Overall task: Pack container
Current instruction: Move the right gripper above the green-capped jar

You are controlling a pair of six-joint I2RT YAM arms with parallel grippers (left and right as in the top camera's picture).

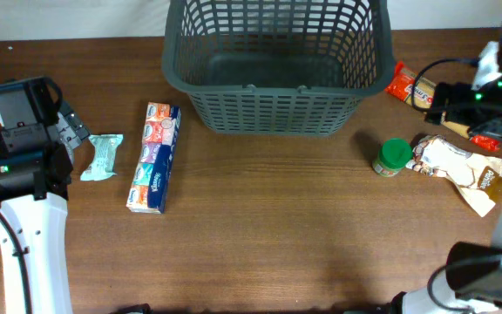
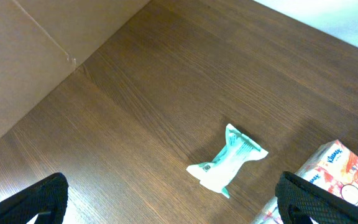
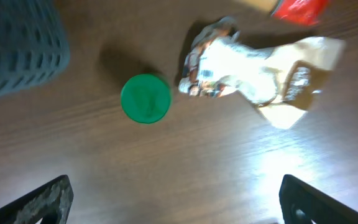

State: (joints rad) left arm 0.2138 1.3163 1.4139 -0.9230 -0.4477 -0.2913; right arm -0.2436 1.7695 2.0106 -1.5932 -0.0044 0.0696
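The dark grey lattice basket stands at the back middle of the table; I see nothing inside it. Its corner shows in the right wrist view. A small white-and-teal packet lies left, also in the left wrist view. A long tissue pack lies beside it. A green-lidded jar and a crumpled white-brown bag lie right. My left gripper is open above the table, near the teal packet. My right gripper is open above the bare wood near the jar.
An orange-red snack packet lies at the basket's right, and its far end lies behind the bag. The left arm's body stands at the left edge, the right arm's at the right edge. Cables run there.
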